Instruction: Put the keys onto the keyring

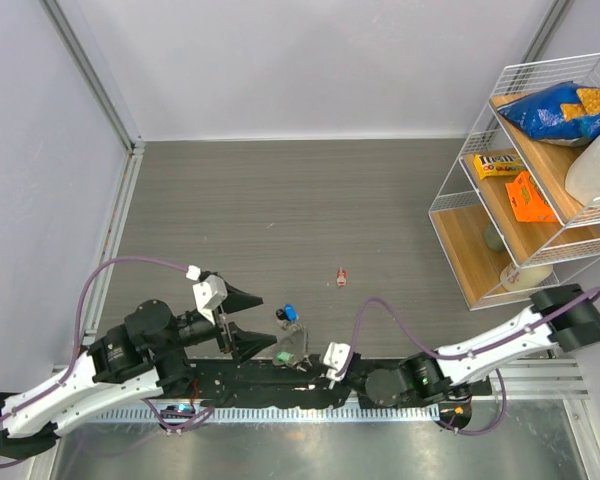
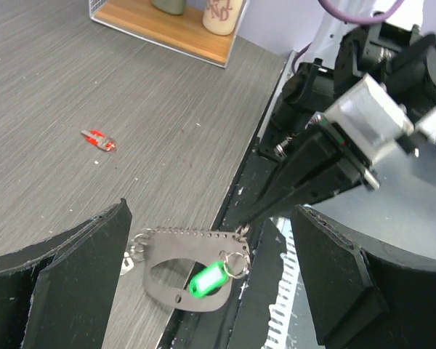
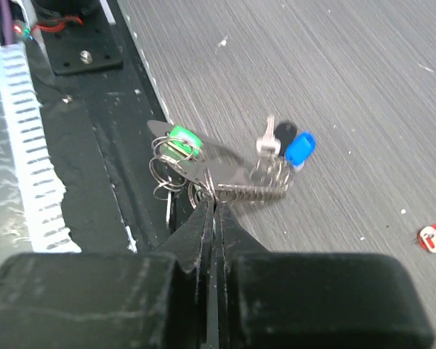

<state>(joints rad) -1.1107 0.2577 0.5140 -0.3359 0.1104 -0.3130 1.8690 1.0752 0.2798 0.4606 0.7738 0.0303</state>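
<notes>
The keyring is a flat metal piece with a beaded edge and small wire rings. It hangs above the table's near edge. My right gripper is shut on one of its rings. A green key hangs on it, also visible in the left wrist view. A blue key and a silver key are at its far end. A red key lies alone on the table, apart from both grippers. My left gripper is open, its fingers just short of the keyring, not touching it.
A wire shelf rack with snack bags and cups stands at the right. The black base plate and a ribbed metal strip run along the near edge under the keyring. Purple cables loop over both arms.
</notes>
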